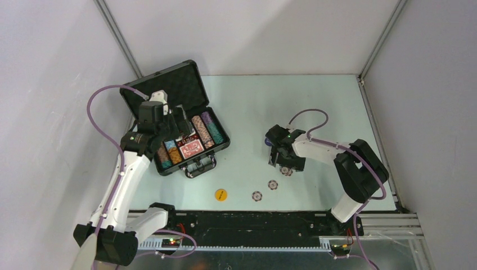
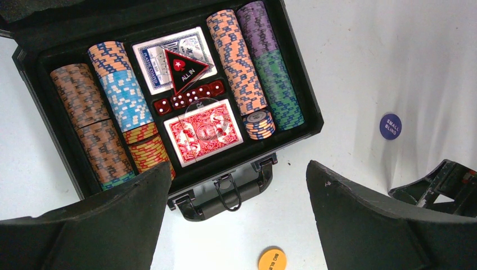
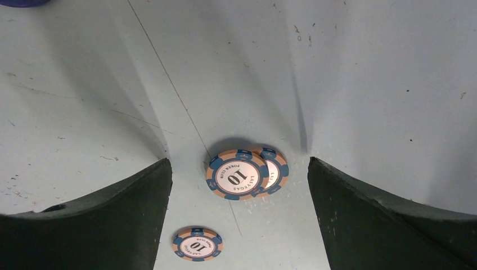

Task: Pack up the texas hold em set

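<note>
While both arms hang over the pale counter, neither one holds anything.

The left arm rises from its base at the lower left of the top view and leans up and to the right. Its wrist bends over the left half of the open black briefcase. The left jaws are spread wide and empty, pointing down toward the case's near edge and its handle.

The briefcase sits upper left of centre, with its lid tilted back toward the rear wall. Inside, rows of striped poker chips lie on edge along both sides. Between the rows are a blue deck, a line of red dice and a red deck. A black triangular "ALL IN" marker rests on the blue deck.

The right arm starts at the lower right and folds its elbow near the right edge. Its forearm reaches left to centre right. The right jaws point straight down and are spread wide on either side of two overlapping chips marked 10, touching neither.

A third chip lies just below them in the wrist view. In the top view a further chip lies near a yellow disc at lower centre. A blue disc reading "SMALL BLIND" lies on the counter to the right of the case.
</note>
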`<state>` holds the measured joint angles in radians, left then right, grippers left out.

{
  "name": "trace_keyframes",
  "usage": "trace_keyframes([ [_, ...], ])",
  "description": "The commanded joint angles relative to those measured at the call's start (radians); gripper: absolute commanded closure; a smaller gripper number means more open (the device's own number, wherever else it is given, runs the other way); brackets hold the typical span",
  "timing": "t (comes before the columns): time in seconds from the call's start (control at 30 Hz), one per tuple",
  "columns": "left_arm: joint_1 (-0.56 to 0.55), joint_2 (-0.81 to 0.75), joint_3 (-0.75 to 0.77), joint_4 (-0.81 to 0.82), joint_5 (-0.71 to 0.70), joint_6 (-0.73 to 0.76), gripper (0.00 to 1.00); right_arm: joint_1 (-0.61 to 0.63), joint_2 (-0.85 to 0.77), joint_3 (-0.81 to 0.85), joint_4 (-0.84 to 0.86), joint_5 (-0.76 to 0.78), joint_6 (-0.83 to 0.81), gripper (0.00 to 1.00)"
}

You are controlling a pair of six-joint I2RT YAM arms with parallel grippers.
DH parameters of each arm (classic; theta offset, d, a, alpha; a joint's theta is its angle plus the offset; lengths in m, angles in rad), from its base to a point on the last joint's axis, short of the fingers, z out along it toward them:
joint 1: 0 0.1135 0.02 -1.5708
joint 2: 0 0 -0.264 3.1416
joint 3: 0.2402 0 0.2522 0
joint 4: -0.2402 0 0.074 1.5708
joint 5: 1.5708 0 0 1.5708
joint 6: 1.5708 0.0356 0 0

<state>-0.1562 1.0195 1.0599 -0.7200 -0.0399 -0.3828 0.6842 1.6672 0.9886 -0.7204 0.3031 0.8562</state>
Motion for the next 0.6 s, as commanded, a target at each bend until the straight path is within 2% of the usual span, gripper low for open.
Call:
trace_keyframes([
  [0.0,0.009,-0.002,-0.002,0.017,0.011,0.022,0.06,-0.02,-0.009,-0.058,-0.006,0.027,0.001,0.07],
  [0.57,0.009,-0.004,-0.004,0.017,0.012,0.021,0.06,-0.041,-0.124,-0.143,-0.023,0.034,0.012,0.14],
])
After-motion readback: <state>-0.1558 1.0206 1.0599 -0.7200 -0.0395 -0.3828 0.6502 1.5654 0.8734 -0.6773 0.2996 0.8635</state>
